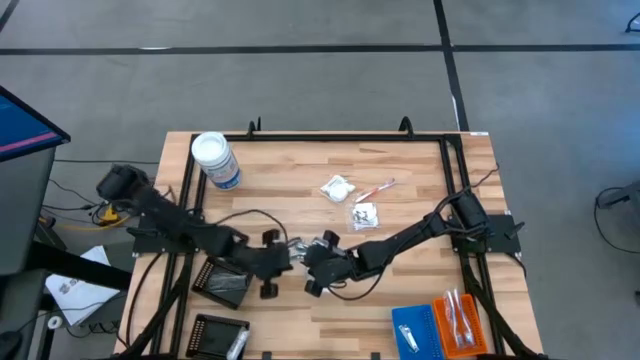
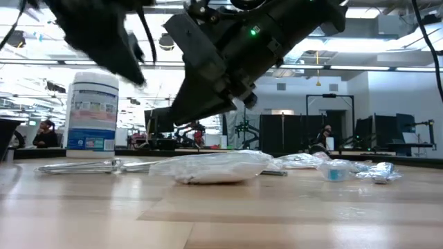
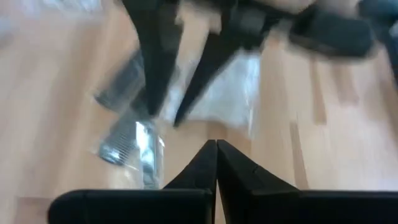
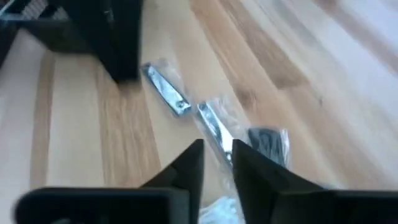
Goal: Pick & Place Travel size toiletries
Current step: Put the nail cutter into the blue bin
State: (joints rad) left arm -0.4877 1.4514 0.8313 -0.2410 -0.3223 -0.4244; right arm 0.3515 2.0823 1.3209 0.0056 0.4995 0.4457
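Several toiletries lie on the wooden table. Between the two grippers sit a clear-wrapped silvery piece (image 4: 214,127), a second silvery piece (image 4: 166,90), a dark wrapped item (image 4: 268,140) and a white sachet (image 3: 231,87). Farther back lie another white sachet (image 1: 337,187), a red-pink toothbrush (image 1: 378,187) and a small wrapped piece (image 1: 363,215). My right gripper (image 4: 217,158) is open above the first silvery piece, one finger on either side. My left gripper (image 3: 216,149) is shut, just left of this cluster and facing the right gripper.
A big white-lidded jar (image 1: 215,160) stands at the far left. Black trays (image 1: 222,283) (image 1: 215,335) lie near the left arm. Blue (image 1: 410,330) and orange (image 1: 458,320) trays sit at the near right, the orange one holding clear-wrapped items. Bare wood shows in the middle near side.
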